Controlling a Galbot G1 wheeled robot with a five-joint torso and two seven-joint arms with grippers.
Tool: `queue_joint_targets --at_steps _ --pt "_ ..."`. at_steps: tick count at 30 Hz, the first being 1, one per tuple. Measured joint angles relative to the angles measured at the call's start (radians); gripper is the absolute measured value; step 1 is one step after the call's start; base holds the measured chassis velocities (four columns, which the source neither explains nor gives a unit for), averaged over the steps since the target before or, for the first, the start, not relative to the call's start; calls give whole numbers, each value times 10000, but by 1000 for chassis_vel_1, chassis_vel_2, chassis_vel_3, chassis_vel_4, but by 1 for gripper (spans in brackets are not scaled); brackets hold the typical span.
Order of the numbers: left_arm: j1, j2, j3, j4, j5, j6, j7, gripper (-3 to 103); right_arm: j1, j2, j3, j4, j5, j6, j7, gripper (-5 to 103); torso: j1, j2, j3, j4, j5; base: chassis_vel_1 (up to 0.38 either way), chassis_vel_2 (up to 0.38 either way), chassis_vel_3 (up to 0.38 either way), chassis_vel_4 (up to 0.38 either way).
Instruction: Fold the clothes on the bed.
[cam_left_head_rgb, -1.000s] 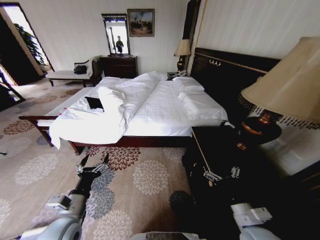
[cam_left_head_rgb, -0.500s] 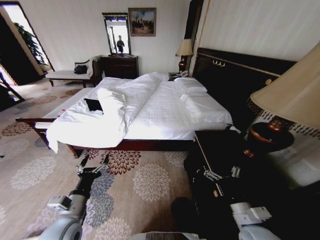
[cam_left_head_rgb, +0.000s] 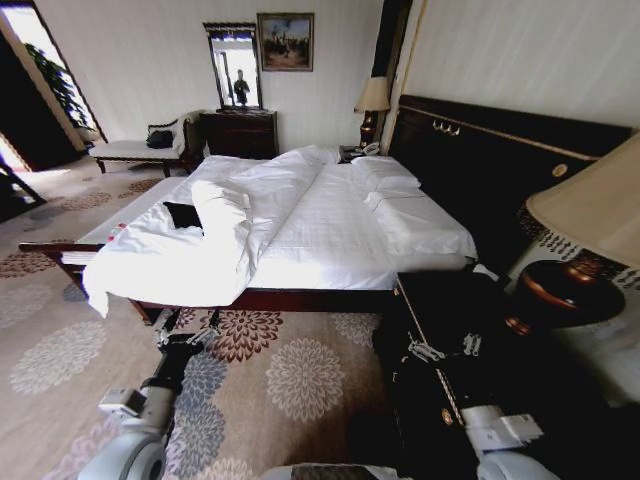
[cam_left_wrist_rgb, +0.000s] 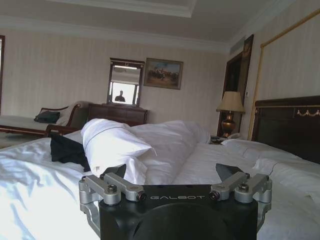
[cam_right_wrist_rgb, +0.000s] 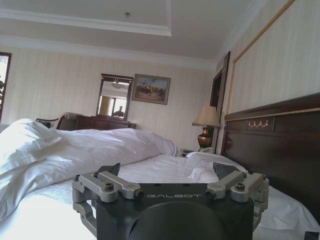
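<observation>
The bed (cam_left_head_rgb: 320, 215) has white sheets and a rumpled duvet, and stands ahead of me with its dark headboard to the right. The clothes (cam_left_head_rgb: 183, 213) are a small black T-shirt lying crumpled on the bed's left side, partly tucked behind a duvet fold. In the left wrist view the black shirt (cam_left_wrist_rgb: 65, 150) lies beyond the duvet edge. My left gripper (cam_left_head_rgb: 188, 322) hangs low over the carpet just short of the bed's near side, open and empty (cam_left_wrist_rgb: 172, 174). My right gripper (cam_left_head_rgb: 440, 349) is held in front of the dark nightstand, also open and empty (cam_right_wrist_rgb: 167, 172).
A dark nightstand (cam_left_head_rgb: 450, 300) with a big lamp (cam_left_head_rgb: 590, 225) stands close on my right. A small red-and-white item (cam_left_head_rgb: 114, 232) lies near the bed's left edge. A bench (cam_left_head_rgb: 130, 150) and a dresser with mirror (cam_left_head_rgb: 240, 125) line the far wall. Floral carpet (cam_left_head_rgb: 300, 375) lies between me and the bed.
The whole picture has shifted, so the camera has moved: the bed sits slightly lower and the lamp has slid to the right edge. Both arms keep the same pose.
</observation>
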Motion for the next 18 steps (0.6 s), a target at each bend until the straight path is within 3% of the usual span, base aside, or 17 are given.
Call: queue_joint_targets --at_steps 18 --pt "-120 20 46 181 -28 29 25 100 81 55 14 -87 -9 16 -50 100 -1 0 0 0 0 -125 126 130 -122"
